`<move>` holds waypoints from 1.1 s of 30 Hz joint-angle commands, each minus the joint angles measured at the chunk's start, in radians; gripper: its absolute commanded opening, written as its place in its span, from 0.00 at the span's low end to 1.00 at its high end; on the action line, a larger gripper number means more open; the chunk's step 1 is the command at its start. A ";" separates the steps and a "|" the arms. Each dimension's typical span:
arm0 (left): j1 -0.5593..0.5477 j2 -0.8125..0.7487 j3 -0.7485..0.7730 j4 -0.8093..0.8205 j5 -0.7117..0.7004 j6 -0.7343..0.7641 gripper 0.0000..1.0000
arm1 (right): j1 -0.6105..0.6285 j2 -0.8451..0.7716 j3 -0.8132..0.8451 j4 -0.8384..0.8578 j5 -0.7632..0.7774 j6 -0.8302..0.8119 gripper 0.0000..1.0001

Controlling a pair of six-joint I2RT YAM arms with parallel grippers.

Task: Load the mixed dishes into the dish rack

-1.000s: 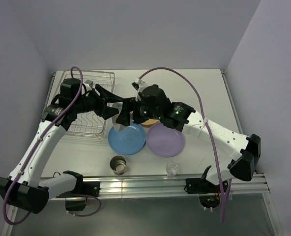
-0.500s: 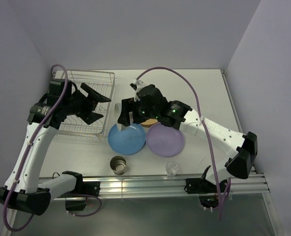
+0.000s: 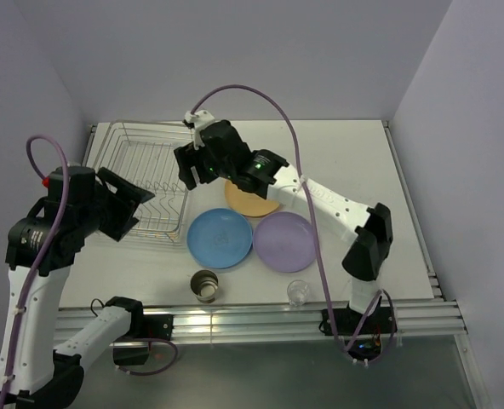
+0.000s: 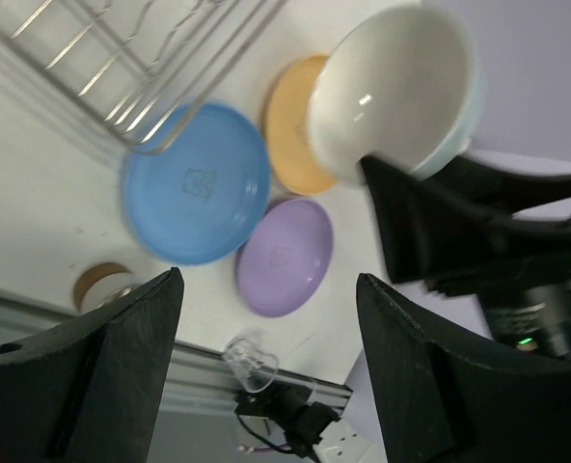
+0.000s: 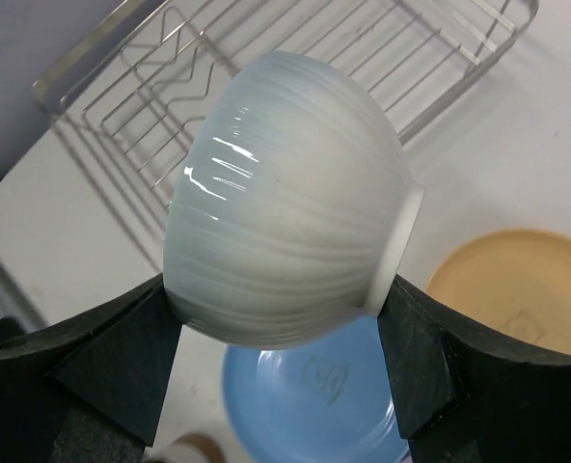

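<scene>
My right gripper is shut on the white bowl, which lies on its side between the fingers above the table, next to the dish rack's right side. In the top view the right gripper hides the bowl at the rack's right edge. My left gripper is open and empty, over the rack's near left part. The blue plate, purple plate and yellow-orange plate lie flat on the table. The metal cup and clear glass stand near the front edge.
The left wrist view shows the bowl above the three plates, with the glass by the metal front rail. The rack is empty. Purple walls close in the table's back and sides.
My left gripper has drawn back to the left and toward the near side, away from the bowl. My right gripper has carried the bowl left and farther back, to the rack's right edge.
</scene>
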 commanded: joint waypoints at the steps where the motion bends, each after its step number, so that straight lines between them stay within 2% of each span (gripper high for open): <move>1: 0.002 -0.049 -0.072 -0.075 -0.044 0.025 0.77 | 0.002 0.067 0.124 0.146 0.077 -0.151 0.00; 6: 0.002 -0.150 -0.181 -0.059 -0.022 0.034 0.75 | 0.010 0.254 0.289 0.212 0.110 -0.283 0.00; 11: 0.002 -0.236 -0.240 -0.065 -0.070 0.039 0.75 | 0.036 0.438 0.470 0.233 0.216 -0.406 0.00; 17: 0.002 -0.345 -0.353 -0.026 -0.053 0.041 0.75 | 0.045 0.542 0.457 0.359 0.316 -0.571 0.00; 23: 0.002 -0.428 -0.457 0.024 0.002 0.062 0.74 | 0.044 0.668 0.530 0.436 0.368 -0.699 0.00; 28: 0.002 -0.471 -0.481 0.027 0.019 0.088 0.74 | 0.050 0.789 0.642 0.480 0.390 -0.754 0.00; 33: 0.002 -0.485 -0.458 0.015 0.021 0.119 0.74 | 0.050 0.845 0.665 0.535 0.422 -0.829 0.00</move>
